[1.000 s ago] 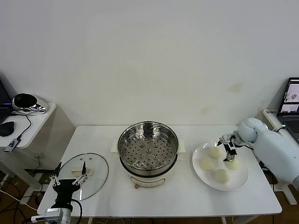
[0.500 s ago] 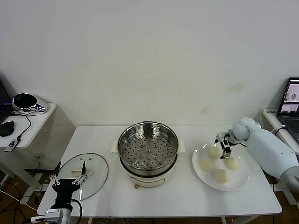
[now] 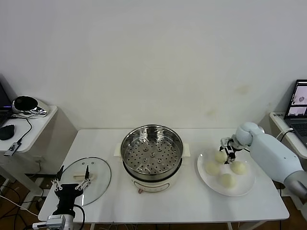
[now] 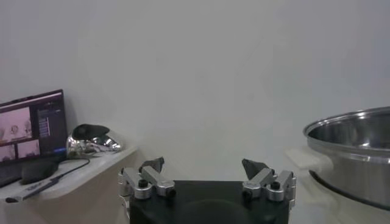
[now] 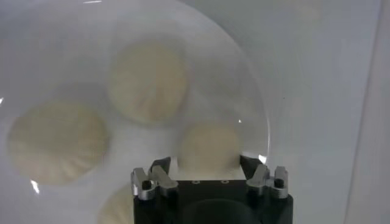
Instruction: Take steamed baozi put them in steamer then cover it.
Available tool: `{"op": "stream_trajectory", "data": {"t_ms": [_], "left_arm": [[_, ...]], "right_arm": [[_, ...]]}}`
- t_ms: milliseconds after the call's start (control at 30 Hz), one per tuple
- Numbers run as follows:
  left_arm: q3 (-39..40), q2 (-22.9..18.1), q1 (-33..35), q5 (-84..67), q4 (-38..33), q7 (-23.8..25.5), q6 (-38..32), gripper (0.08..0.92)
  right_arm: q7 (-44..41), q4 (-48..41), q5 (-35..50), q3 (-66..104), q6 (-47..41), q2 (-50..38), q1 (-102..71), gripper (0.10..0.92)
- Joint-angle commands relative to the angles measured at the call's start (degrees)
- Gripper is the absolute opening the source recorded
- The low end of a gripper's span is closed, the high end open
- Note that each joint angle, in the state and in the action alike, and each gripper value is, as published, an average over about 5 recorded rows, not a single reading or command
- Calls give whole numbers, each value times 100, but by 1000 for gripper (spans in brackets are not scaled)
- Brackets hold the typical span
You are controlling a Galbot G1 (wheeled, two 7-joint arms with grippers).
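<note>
Four cream-white baozi lie on a white plate [image 3: 243,188] at the table's right: one at the back [image 3: 220,156], one on the left [image 3: 211,168], one on the right [image 3: 238,167], one at the front [image 3: 227,180]. My right gripper [image 3: 229,149] is open just above the back baozi; in the right wrist view that baozi [image 5: 209,146] sits between the spread jaws of the gripper [image 5: 205,164]. The steamer [image 3: 152,153] stands open at the table's middle. The glass cover [image 3: 86,179] lies flat at the front left. My left gripper [image 3: 72,184] is open and idle over its near edge.
A side table [image 3: 36,127] at the left holds a mouse [image 3: 6,131] and a shiny rounded object [image 3: 27,105]. A laptop [image 3: 300,100] stands at the right edge. The left wrist view shows the open gripper [image 4: 204,164] and the steamer's wall [image 4: 353,152].
My right gripper has moved a little left and back over the plate, from the right-hand baozi to the back one. The left arm has not moved.
</note>
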Motion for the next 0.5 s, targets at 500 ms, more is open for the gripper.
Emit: {"op": "stream_trajectory", "data": {"t_ms": [500], "left_arm": [[0, 30, -8, -19, -5, -13, -3, 823]], "right_arm": [[-140, 1090, 967, -755, -60, -773, 960, 496]]}}
